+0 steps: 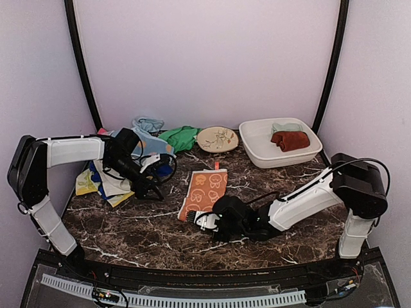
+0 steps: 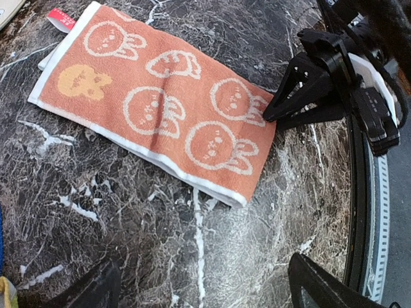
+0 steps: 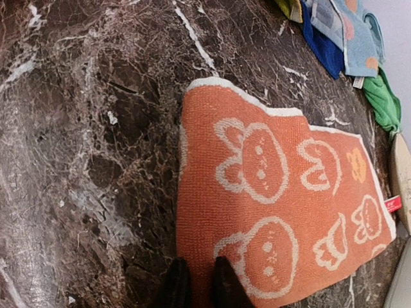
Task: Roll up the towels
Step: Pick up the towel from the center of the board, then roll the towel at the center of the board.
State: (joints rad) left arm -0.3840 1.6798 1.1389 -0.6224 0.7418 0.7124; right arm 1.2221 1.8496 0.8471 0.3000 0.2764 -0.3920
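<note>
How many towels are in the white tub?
2: a dark red towel in the middle of the white tub, and a pale towel behind it by the back wall. Others may hide underneath.

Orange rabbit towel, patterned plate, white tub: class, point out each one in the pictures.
orange rabbit towel (image 2: 160, 109), left wrist view, middle of the cloth.
patterned plate (image 1: 217, 138), top external view, its bare centre.
white tub (image 1: 276, 160), top external view, its near wall.
</note>
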